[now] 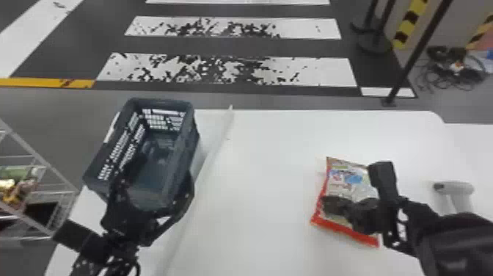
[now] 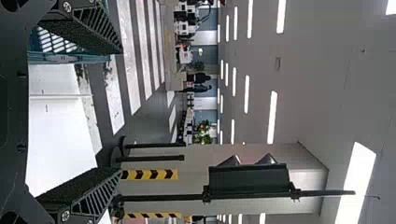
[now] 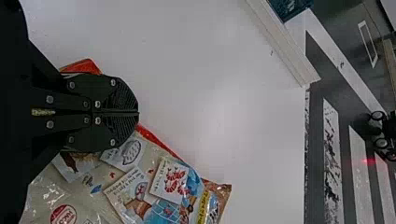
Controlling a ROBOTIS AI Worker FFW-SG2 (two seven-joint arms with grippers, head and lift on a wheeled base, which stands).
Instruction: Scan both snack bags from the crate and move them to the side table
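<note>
The crate (image 1: 146, 183) is dark blue-grey, the desk (image 1: 256, 183) white. Red edges the snack bag (image 1: 348, 183), patched blue and white. Left claw (image 1: 154, 183) and right claw (image 1: 332, 205) are black. White stripes (image 1: 311, 71) cross the dark floor (image 1: 238, 46).

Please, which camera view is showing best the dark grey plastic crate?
Head view, because it shows the dark grey plastic crate nearly whole, with slotted walls and open top. Left wrist view: a slotted part beside the black left claw. Right wrist view: a small piece at the edge.

We count one crate (image 1: 192, 143), one snack bag (image 1: 348, 181), one white handheld scanner (image 1: 456, 188) and one wire rack (image 1: 60, 192). We also count two grippers: one left gripper (image 1: 154, 182), one right gripper (image 1: 327, 204).
</note>
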